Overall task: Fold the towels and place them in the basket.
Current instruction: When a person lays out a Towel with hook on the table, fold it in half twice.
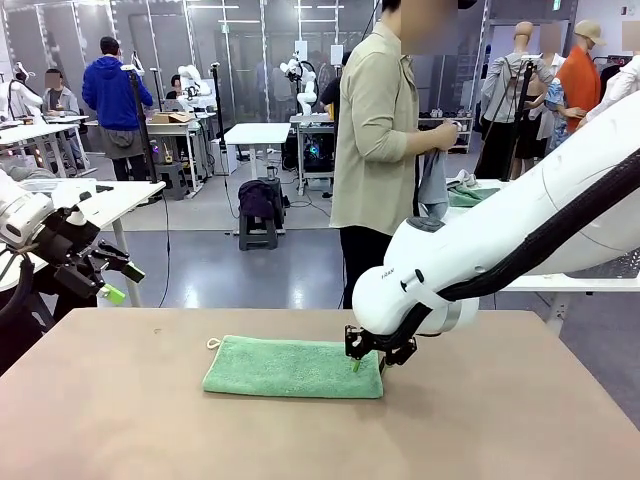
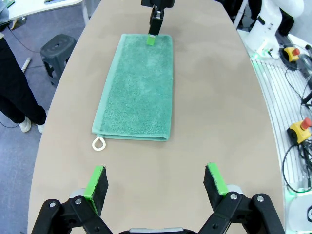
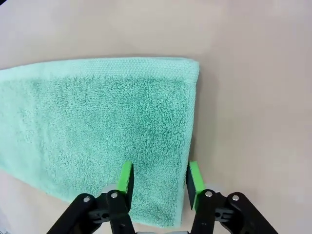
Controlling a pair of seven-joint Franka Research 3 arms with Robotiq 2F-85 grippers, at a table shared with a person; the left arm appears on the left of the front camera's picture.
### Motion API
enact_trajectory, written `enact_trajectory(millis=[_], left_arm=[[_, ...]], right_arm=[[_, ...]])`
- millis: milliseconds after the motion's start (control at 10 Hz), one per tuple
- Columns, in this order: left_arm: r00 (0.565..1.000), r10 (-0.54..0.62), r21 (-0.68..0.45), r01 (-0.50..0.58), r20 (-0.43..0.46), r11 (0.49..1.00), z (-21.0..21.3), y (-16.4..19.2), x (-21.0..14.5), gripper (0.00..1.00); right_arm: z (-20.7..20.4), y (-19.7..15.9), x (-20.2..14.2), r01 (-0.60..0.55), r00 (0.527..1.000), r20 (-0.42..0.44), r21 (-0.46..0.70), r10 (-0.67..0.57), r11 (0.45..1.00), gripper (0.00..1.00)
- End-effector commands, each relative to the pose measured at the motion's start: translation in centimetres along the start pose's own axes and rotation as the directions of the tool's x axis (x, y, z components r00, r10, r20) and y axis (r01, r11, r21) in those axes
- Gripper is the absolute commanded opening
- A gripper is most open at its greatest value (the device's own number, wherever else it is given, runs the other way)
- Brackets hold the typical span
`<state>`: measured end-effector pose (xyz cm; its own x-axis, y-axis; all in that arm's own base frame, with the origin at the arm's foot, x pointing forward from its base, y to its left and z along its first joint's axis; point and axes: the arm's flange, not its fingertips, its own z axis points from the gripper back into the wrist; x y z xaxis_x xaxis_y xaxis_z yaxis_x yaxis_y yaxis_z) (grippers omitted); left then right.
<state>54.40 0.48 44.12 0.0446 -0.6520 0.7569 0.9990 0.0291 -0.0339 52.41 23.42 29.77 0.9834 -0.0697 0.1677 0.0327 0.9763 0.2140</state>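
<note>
A sea-green towel (image 1: 290, 366) (image 2: 139, 87) (image 3: 97, 122) lies folded in half lengthwise on the brown table, its white loop at the left end. My right gripper (image 1: 358, 366) (image 2: 153, 36) (image 3: 160, 170) is down at the towel's right end. Its jaws are partly apart, one pad on the cloth and the other at the short edge, with flat terry between them. My left gripper (image 1: 124, 283) (image 2: 156, 178) hangs open and empty above the table's left side, well away from the towel. Behind the table a person holds a grey-blue towel (image 1: 433, 185). The basket is out of view.
The brown table (image 1: 500, 420) has bare surface all around the towel. A person (image 1: 375, 150) stands at the far side, turned toward a white side table (image 1: 560, 283) that carries more cloth (image 1: 470, 195).
</note>
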Motion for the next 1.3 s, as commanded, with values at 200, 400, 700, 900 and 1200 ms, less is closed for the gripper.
enact_trajectory(millis=[200, 400, 700, 900, 1200], left_arm=[[1.000, 0.009, -0.003, -0.009, -0.016, 1.000, 0.18, 0.04, 0.07, 1.00], [1.000, 0.009, -0.003, -0.009, -0.016, 1.000, 0.18, 0.04, 0.07, 1.00], [1.000, 0.009, -0.003, -0.009, -0.016, 1.000, 0.18, 0.04, 0.07, 1.00], [1.000, 0.009, -0.003, -0.009, -0.016, 1.000, 0.18, 0.04, 0.07, 1.00], [1.000, 0.009, -0.003, -0.009, -0.016, 1.000, 0.18, 0.04, 0.07, 1.00]], right_arm=[[-0.93, 1.11, 0.18, 0.037, 0.998, 0.052, -0.048, -0.035, 0.998, 0.68], [-1.07, 1.09, 0.10, 0.036, 0.998, 0.049, -0.050, -0.034, 0.998, 0.54], [-1.09, 1.19, 0.13, 0.041, 0.998, 0.047, -0.053, -0.038, 0.998, 0.39], [-1.17, 1.16, 0.13, 0.051, 0.998, 0.036, -0.053, -0.049, 0.997, 0.39], [-1.16, 0.92, 0.13, 0.059, 0.998, 0.030, -0.065, -0.057, 0.996, 0.20]])
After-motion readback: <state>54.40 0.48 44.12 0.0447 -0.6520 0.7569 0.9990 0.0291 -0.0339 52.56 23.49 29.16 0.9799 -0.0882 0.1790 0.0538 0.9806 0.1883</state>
